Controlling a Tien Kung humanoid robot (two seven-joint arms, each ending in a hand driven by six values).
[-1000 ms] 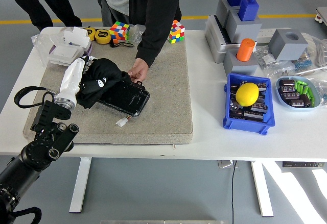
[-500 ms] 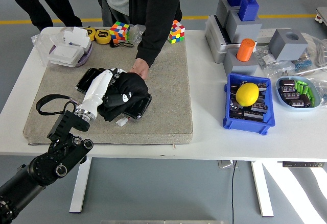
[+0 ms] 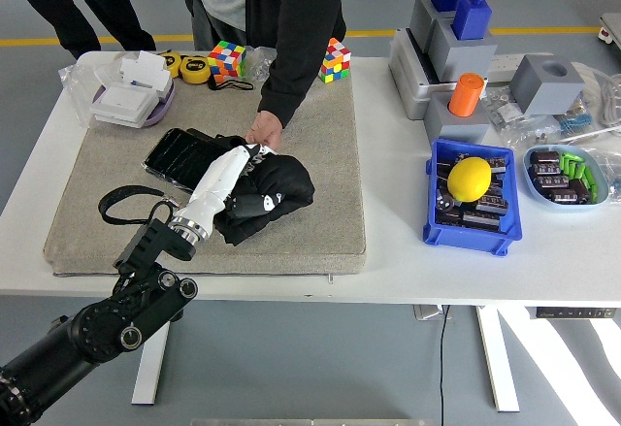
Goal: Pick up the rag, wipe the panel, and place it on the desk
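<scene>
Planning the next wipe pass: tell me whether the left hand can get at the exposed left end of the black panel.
Probably yes. The left hand rests on the black rag right beside the panel's uncovered end, with nothing lying between them. The person's hand steadies the far edge, away from that end.

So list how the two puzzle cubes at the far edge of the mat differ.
The left cube lies flat on a face, and so does the right cube, just turned at a different angle. The left cube sits beside the yellow tape measures; the right cube stands on the other side of the person's sleeve, near the mat's far right corner. Both are multicoloured cubes of similar size.
</scene>
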